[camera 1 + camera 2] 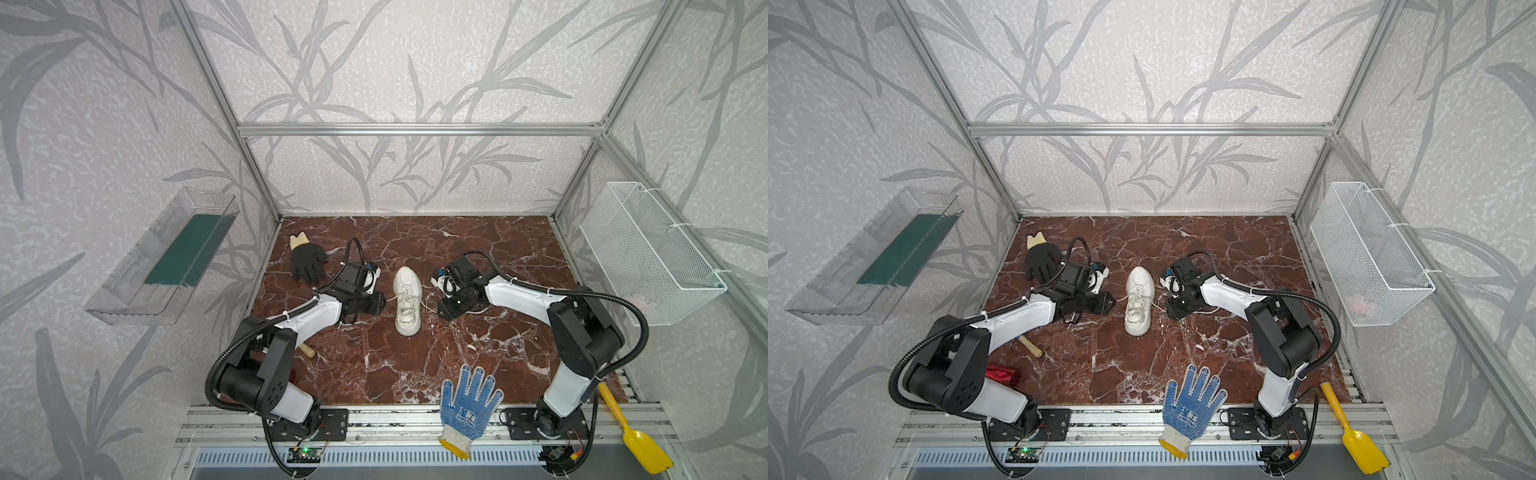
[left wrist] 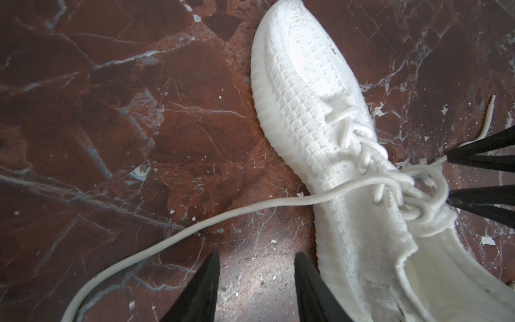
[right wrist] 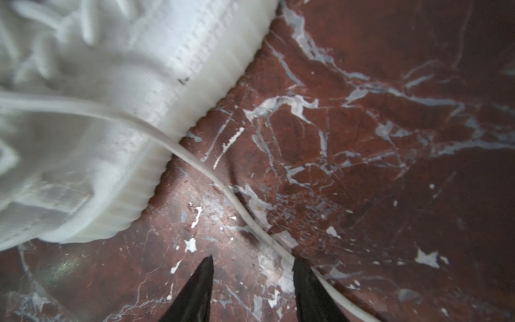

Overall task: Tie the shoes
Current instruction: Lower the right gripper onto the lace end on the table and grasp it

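**Bow not yet made**

Shoe (image 1: 407, 301) at mid desk (image 1: 457, 249), heel near, toe far, flanked by both hands. Left hand (image 2: 256, 253) spread and empty. Left lace (image 2: 195, 227) slack on the marble just ahead of the fingertips, outside the gap. Right hand (image 3: 253, 257) spread too, pinching nothing. Right lace (image 3: 211, 178) passing at one fingertip (image 3: 309, 284), outside the gap, contact unclear. Farther up, over the tongue, what looks like a loose first knot (image 2: 415, 203). Judged early: ends out to either side, no loops. Next, probably: pinch each lace low against the desk, draw outward to snug the knot, then fold loops.
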